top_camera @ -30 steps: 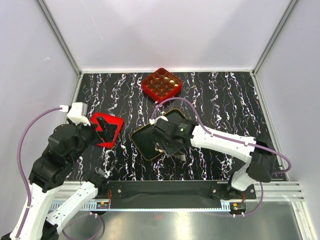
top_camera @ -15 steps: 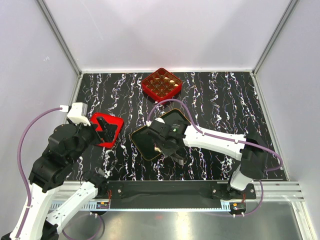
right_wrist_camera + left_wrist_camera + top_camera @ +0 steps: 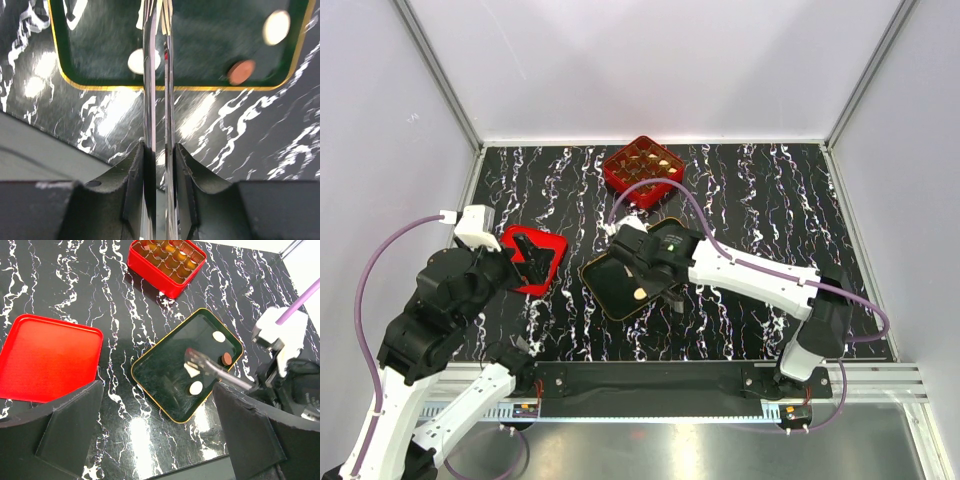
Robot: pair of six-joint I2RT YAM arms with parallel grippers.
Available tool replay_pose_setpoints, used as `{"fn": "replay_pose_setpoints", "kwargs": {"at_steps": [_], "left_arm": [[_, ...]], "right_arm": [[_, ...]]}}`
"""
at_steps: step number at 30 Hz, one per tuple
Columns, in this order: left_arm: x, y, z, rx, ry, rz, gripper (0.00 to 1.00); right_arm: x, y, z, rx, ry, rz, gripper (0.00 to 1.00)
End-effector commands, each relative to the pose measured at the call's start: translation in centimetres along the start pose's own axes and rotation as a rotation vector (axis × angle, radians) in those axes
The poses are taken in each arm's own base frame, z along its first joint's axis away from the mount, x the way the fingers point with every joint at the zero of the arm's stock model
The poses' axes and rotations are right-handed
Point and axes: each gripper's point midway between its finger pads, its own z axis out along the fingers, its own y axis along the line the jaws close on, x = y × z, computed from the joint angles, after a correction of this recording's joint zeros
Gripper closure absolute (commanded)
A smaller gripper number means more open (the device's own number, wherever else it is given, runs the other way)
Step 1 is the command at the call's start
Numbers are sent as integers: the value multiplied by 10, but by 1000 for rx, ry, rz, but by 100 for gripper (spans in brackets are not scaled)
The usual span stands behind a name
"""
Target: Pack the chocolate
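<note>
Left wrist view: four chocolates (image 3: 218, 336), three cream and one brown, lie in one black gold-rimmed tray (image 3: 165, 365). Right jaws pinch tweezers (image 3: 215, 371) over it. Left jaws spread wide above one red lid (image 3: 47, 357).

- Saw only part of one cream chocolate (image 3: 134, 61) behind the thin metal blades (image 3: 149, 100); could not tell whether pinched.
- Lost part of the black tray (image 3: 215, 88) past the right wrist view's top edge.
- Found the red lid (image 3: 558, 262) partly covered by the left gripper (image 3: 532, 256).
- Could not make out what lay in the red box (image 3: 642, 165) from above.
</note>
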Motion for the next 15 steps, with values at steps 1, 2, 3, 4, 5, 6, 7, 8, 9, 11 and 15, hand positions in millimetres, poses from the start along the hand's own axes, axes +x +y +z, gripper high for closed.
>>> {"fn": "replay_pose_setpoints", "kwargs": {"at_steps": [1, 2, 3, 4, 5, 6, 7, 8, 9, 11, 15], "left_arm": [[-17, -1, -6, 0, -61, -4, 1], [-17, -1, -6, -1, -63, -4, 1], [-17, -1, -5, -2, -60, -4, 1], [-17, -1, -5, -2, -60, -4, 1], [-18, -2, -5, 0, -61, -4, 1], [-17, -1, -5, -1, -59, -3, 1], [-17, -2, -4, 0, -56, -3, 1], [-17, -2, -4, 2, -58, -5, 1], [-16, -3, -4, 4, -54, -4, 1], [-15, -3, -3, 9, -50, -5, 1], [-13, -5, 0, 17, -37, -4, 1]], "right_arm": [[-35, -22, -14, 92, -102, -24, 70], [-43, -36, -9, 116, -100, -21, 70], [-57, -44, -11, 129, -129, -7, 70], [-64, -53, -9, 145, -141, 0, 70], [-76, -72, 0, 176, -151, 14, 70], [-88, -81, 0, 194, -176, 24, 70], [-97, -92, 4, 217, -191, 33, 70], [-106, -100, 5, 233, -207, 18, 70], [-123, -116, 12, 259, -234, 49, 70], [-142, -129, 27, 304, -255, 29, 69], [-184, -156, 41, 364, -322, 42, 67]]}}
